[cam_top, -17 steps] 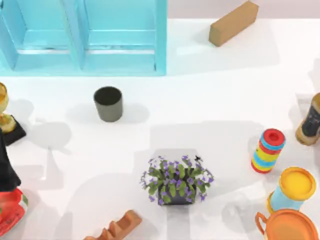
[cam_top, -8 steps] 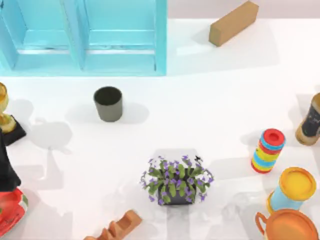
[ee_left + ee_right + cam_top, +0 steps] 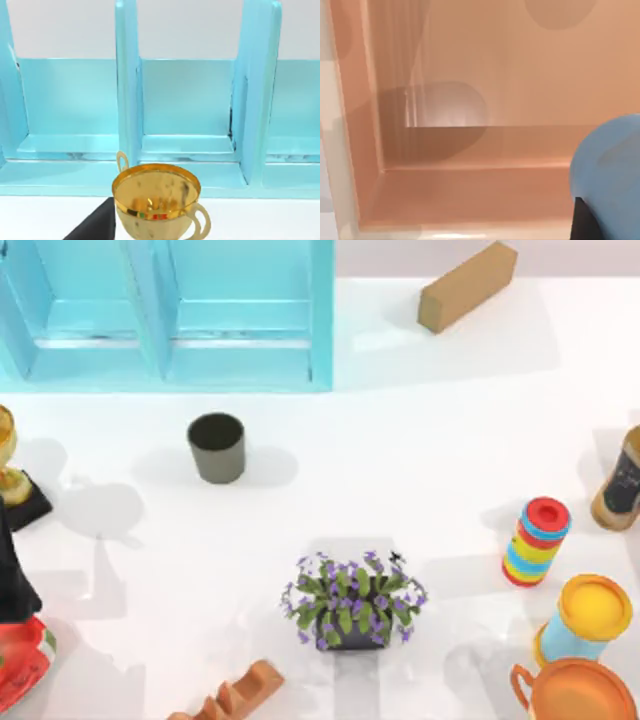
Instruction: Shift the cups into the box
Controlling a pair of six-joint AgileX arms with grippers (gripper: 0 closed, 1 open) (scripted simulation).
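**Kid:** Where's the cup?

**Friend:** One grey cup stands upright on the counter, just in front of the blue box, on the left side. I think the left arm is closer.

**Kid:** And the grippers?

**Friend:** I can't tell if they're apart or together.

**Kid:** How many?

**Friend:** One grey cup, one box. The right wrist view has something blue, maybe the other cup.

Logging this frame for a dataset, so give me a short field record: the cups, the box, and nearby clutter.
grey cup: dark grey-olive handleless tumbler, upright on the white table, outside the box
blue cup: rounded bright blue object, close in the right wrist view
box: large cyan divided box, at the far left
clutter: purple flower pot, rainbow-striped ring stack, brown oblong block, gold trophy cup
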